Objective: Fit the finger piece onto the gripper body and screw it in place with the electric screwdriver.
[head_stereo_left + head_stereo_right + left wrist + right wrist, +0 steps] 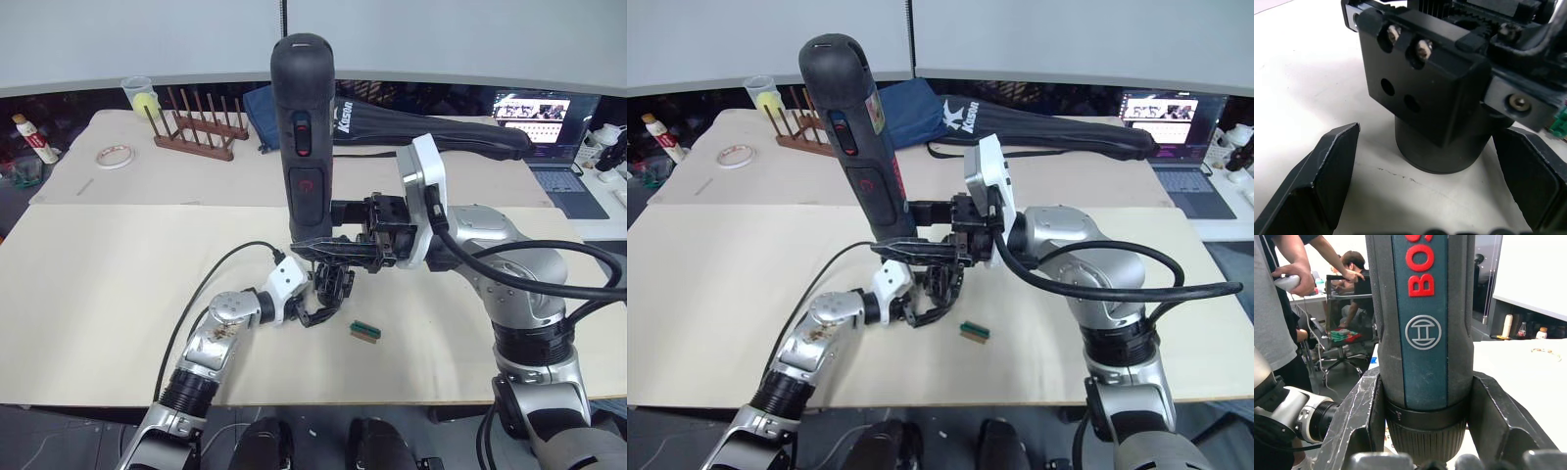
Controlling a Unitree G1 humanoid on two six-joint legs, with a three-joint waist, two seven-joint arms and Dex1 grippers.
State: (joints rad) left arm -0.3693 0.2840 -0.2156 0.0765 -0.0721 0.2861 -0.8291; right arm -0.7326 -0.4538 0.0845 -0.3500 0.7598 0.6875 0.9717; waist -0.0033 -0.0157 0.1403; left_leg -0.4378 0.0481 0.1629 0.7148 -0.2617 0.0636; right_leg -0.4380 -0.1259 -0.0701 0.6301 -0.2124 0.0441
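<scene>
The electric screwdriver (pixel 303 137) stands upright over the table's middle, thick and black with red marks. My right gripper (pixel 1425 423) is shut on its lower barrel, one finger (pixel 1359 416) on each side. Its bit end points down at the gripper body (pixel 335 282), a chunky black assembly on the table. My left gripper (pixel 317 311) reaches in low from the left. In the left wrist view it stands open, its fingers (pixel 1327 181) straddling the round base of the gripper body (pixel 1425 88) with a gap on one side. The finger piece is hidden.
A small green block (pixel 364 331) lies just right of the gripper body. At the back stand a wooden rack (pixel 201 127), a tape roll (pixel 116 156), a long black zipped bag (pixel 431 132) and a laptop (pixel 549 127). People are off to the side.
</scene>
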